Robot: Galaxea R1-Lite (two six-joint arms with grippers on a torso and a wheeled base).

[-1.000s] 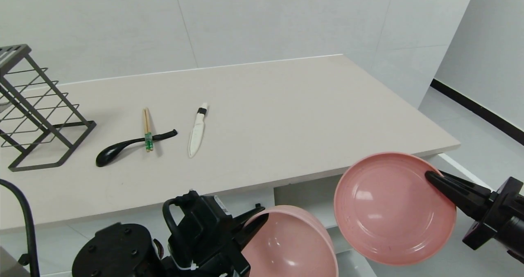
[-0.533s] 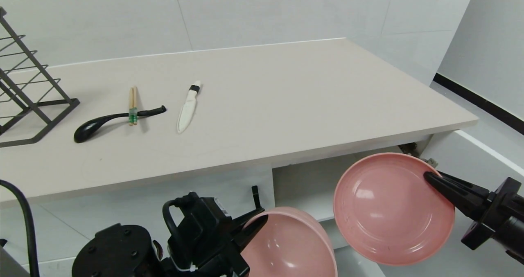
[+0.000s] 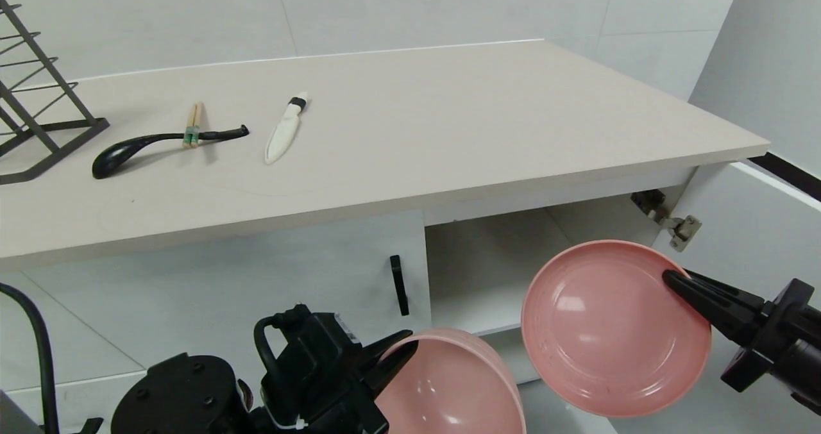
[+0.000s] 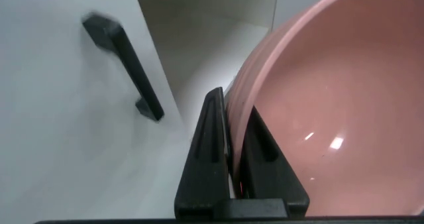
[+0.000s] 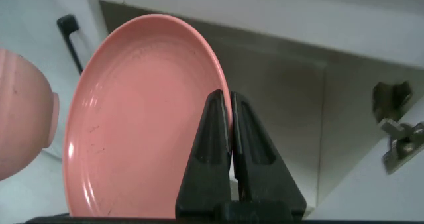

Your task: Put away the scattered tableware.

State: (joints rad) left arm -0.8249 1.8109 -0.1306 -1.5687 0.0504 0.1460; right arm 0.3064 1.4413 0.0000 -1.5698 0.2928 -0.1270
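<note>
The cupboard compartment [image 3: 494, 274] under the countertop [image 3: 513, 165] stands open, bounded by the closed door [image 3: 256, 280] and its black handle [image 3: 398, 285] on the robot's left, the swung-out door [image 3: 750, 222] on its right and the counter edge above. A pink plate [image 3: 609, 331], held on edge by the right gripper [image 3: 668, 277], screens the opening's right half. A pink bowl [image 3: 449, 389] in the left gripper [image 3: 405, 343] hangs low by its left side.

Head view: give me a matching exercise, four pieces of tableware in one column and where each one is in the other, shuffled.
Things:
1. plate
2. bowl
3. chopsticks
4. knife

Places:
A. lying across the spoon
B. clamped in the left hand
C. flat on the counter, touching nothing
D. clamped in the right hand

Pairs: 1-D, 2-B, 3-A, 4-C.
</note>
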